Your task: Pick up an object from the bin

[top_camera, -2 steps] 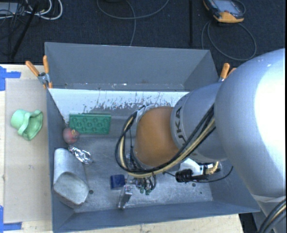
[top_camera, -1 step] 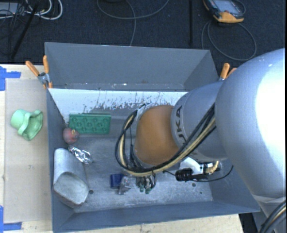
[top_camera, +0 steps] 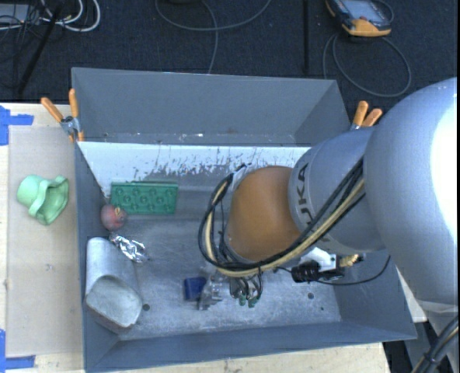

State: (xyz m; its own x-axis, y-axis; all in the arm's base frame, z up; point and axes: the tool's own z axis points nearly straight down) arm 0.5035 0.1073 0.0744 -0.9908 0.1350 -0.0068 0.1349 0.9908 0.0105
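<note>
Gripper [top_camera: 224,294] sits low over the floor of the bin [top_camera: 203,107], front-centre, under the orange wrist cover [top_camera: 261,212]. We can't tell if it's spread or closed, since the cabling masks it. Nearest thing is a small blue block [top_camera: 192,287], just beside it on the left. Risks we see: the tool looks offset from the block, so closing may nudge it away or catch only a corner. Pushing lower could scrape the floor. Crumpled foil [top_camera: 129,247] and the pale cup [top_camera: 109,290] lie clear of the tool, so a clash looks unlikely.
</note>
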